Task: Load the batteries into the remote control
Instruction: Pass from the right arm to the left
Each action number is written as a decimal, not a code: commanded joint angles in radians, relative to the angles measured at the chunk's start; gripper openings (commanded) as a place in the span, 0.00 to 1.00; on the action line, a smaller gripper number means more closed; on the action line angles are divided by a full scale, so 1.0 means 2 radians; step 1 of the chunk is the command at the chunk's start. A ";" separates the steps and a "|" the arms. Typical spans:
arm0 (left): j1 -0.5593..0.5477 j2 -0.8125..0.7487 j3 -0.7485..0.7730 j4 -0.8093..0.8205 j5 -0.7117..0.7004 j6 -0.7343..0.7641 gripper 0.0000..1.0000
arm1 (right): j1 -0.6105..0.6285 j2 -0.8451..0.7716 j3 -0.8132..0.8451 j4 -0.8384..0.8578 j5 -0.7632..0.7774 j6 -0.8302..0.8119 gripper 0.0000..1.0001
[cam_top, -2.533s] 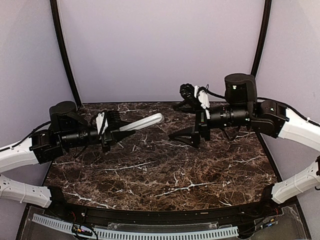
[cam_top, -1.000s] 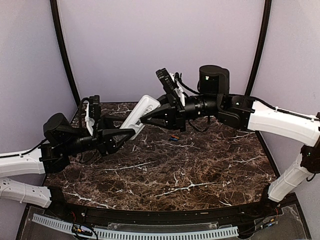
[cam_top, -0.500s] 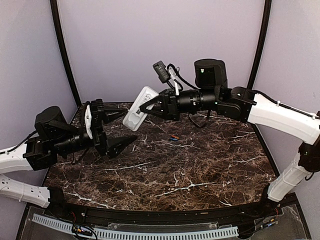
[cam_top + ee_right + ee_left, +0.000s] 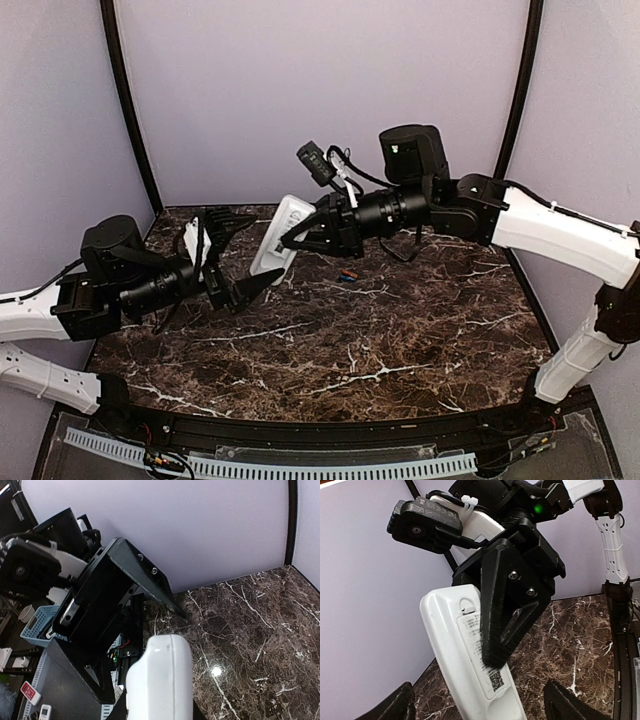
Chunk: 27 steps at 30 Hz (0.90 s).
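A: Left gripper [image 4: 250, 250]?
B: Jaws spread wide, straddling the lower end of the remote control [image 4: 270, 260].
A: Remote?
B: In the air above the marble table [image 4: 400, 340], tilted, label side towards the left wrist camera. Right gripper [image 4: 292, 238] is clamped across it.
A: Batteries [image 4: 347, 275]?
B: Lying on the table farther back, under the right arm.

My fingers [image 4: 250, 288] are matte black. The remote control [image 4: 279, 238] is plain white, its back label [image 4: 470, 640] finely printed in black. The batteries [image 4: 347, 274], at four o'clock of it, are orange-red and blue. The counter [image 4: 400, 340] is dark brown marble, white-veined.
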 commanded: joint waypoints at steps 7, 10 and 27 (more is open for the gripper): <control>0.047 -0.006 0.067 -0.174 0.212 -0.160 0.74 | 0.003 -0.040 0.062 -0.137 -0.080 -0.197 0.00; 0.047 0.012 0.076 -0.177 0.219 -0.162 0.70 | 0.003 -0.034 0.081 -0.157 -0.076 -0.211 0.00; 0.047 0.075 0.106 -0.097 0.241 -0.198 0.53 | 0.005 -0.005 0.126 -0.210 -0.073 -0.234 0.00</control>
